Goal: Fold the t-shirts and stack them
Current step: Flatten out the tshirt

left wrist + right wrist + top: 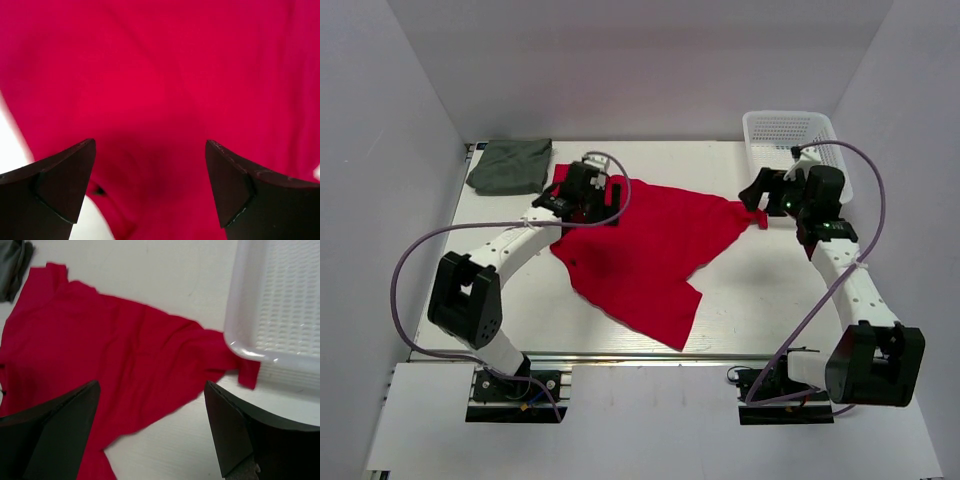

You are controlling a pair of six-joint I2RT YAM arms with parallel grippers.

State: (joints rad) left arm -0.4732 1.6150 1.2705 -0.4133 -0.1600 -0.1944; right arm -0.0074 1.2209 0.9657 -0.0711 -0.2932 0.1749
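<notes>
The bright red t-shirt lies spread and unfolded across the middle of the table; it fills the left wrist view and shows in the right wrist view. The dark grey-green t-shirt lies folded at the far left corner, and its edge shows in the right wrist view. My left gripper is open, just above the red shirt's far left part, holding nothing. My right gripper is open and empty, above the shirt's right sleeve tip beside the basket.
A white plastic mesh basket stands at the far right corner; in the right wrist view its rim lies over the red sleeve tip. Bare white table lies to the right front of the shirt.
</notes>
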